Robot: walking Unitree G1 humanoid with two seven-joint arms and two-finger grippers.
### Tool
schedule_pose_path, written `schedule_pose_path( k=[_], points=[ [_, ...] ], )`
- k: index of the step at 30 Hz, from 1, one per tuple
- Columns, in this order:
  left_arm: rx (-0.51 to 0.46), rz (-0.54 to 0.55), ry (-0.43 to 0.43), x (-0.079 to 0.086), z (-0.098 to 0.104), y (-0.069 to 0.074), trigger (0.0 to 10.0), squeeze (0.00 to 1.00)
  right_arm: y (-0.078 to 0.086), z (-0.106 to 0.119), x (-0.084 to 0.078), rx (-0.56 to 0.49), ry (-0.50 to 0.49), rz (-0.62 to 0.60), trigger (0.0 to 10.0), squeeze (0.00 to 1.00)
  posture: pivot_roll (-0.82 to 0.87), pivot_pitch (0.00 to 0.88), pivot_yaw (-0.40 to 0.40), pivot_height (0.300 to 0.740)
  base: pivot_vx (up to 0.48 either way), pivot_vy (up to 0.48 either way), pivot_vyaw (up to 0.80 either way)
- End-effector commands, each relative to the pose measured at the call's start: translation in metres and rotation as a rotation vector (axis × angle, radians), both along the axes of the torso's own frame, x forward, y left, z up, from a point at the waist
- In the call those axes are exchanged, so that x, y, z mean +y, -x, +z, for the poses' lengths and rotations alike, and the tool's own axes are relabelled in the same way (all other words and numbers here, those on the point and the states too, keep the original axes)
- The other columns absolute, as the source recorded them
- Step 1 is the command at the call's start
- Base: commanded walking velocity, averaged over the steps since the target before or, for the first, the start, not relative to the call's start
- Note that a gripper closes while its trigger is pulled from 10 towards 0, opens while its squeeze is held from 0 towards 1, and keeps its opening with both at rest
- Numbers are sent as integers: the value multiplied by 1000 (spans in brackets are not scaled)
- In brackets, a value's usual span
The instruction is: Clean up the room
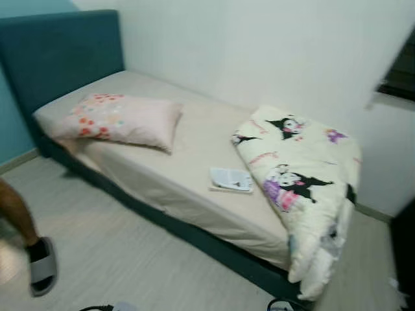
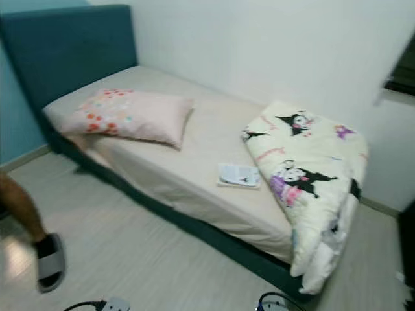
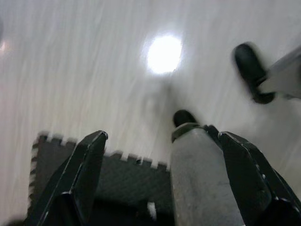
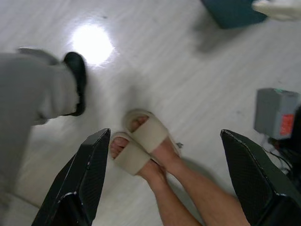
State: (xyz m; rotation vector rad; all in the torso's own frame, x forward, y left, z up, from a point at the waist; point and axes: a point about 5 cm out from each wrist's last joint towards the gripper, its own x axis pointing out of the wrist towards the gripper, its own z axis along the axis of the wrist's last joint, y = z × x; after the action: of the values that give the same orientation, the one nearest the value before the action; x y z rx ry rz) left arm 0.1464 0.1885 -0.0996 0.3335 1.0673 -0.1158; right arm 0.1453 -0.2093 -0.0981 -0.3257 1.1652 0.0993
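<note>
Left gripper: your left gripper hangs low over the pale floor, its two black fingers spread wide with nothing between them.
Below the left gripper: you see a dark foam mat with a toothed edge, and a person's leg in grey trousers ending in a black shoe. A second black shoe is farther off, blurred.
Right gripper: your right gripper also hangs over the floor, fingers wide apart and empty.
Below the right gripper: a person's two feet in beige slippers stand between the fingers in the picture, well below them. A person's leg in grey trousers with a black shoe is beside them, and a grey box with a red label sits on the floor near some cables.
Bed: ahead of you is a bed with a teal headboard and a beige sheet, set against a white wall.
Pillow: a pink pillow with orange and red dots lies near the headboard, slightly askew.
Blanket: a cream blanket with cartoon prints is bunched at the foot end and spills over the bed's edge toward the floor.
Booklet: a thin booklet lies flat on the sheet, just beside the blanket.
Person: at your left, a bare leg in a black sock and grey slipper stands on the floor.
Picture edge: white parts of your own arms, with black cables, show at the near edge.
</note>
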Motion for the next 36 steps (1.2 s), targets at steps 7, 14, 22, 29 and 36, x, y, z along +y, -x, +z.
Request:
schedule_pose_path(
  k=[7, 14, 22, 29, 36],
  points=[
    [25, 24, 3, 6, -3, 12, 10000, 0, -2, 0, 3, -2, -1, 5, 10000, 0, -13, 0, -94, 740, 0, 0, -775],
    [10, 10, 20, -13, -1, -2, 10000, 0, -1, 0, 2, 0, 4, 8, 10000, 0, -13, 0, -94, 740, 0, 0, -775],
    [-11, -12, 40, -36, 2, -14, 10000, 0, -2, 1, 0, 0, 8, 14, 10000, 0, -12, 0, -96, 740, 0, 0, -775],
    [-13, 12, 42, -30, 1, -12, 10000, 0, -6, 2, 0, -26, -3, -12, 10000, 0, -15, 0, -96, 740, 0, 0, -654],
    [-14, 23, 42, -30, 2, -12, 10000, 0, -13, 4, 5, -44, -71, -16, 10000, 0, -16, 0, -95, 740, 0, 0, 0]
  ],
)
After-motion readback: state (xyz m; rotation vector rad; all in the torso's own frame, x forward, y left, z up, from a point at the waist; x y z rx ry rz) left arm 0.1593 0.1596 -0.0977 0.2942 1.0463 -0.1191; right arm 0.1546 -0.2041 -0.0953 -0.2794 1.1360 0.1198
